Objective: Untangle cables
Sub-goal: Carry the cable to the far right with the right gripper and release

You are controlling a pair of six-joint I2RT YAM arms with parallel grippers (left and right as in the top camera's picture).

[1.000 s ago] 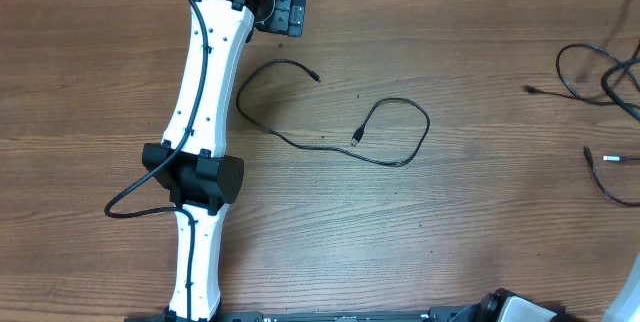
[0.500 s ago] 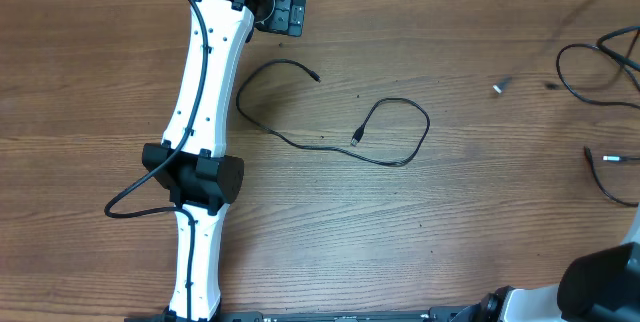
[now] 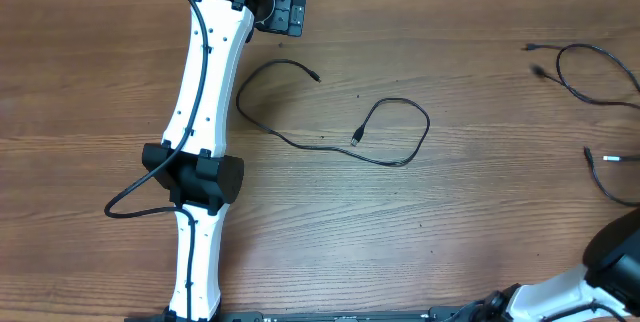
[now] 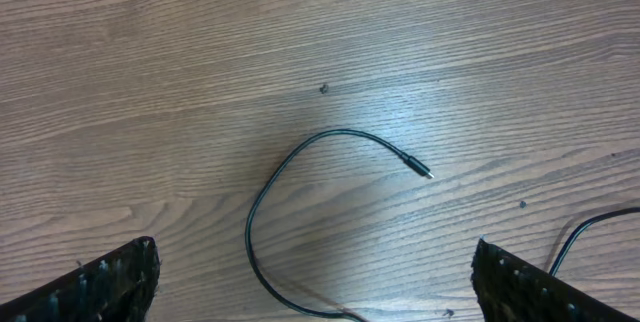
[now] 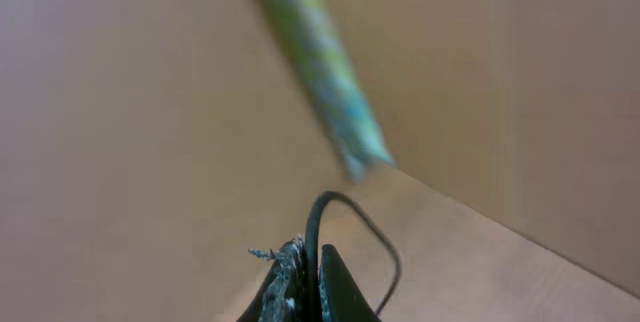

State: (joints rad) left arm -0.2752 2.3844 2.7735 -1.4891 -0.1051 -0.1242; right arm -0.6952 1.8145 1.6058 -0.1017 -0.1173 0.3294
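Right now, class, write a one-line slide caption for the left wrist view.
Left fingers spread wide above a wooden table, framing a loose black cable that arcs to a small plug end.

The table (image 3: 480, 212) is mid-brown wood with darker, streaky grain running along it and a few small dark specks. The centre cable (image 3: 427, 122) is thin and black, with a silvery plug tip (image 4: 424, 172). The far cables (image 3: 561, 70) are black too. The left arm (image 3: 205, 72) is white with black joints and a black wire along it, and the left gripper (image 3: 292, 12) is black, its fingers (image 4: 100, 282) dotted with a fine bumpy texture. The right gripper (image 5: 305, 282) is dark grey-black, closed on a black held cable (image 5: 318, 212). Above it is a blurred rod (image 5: 315, 62), mottled green and pale blue, against plain tan.
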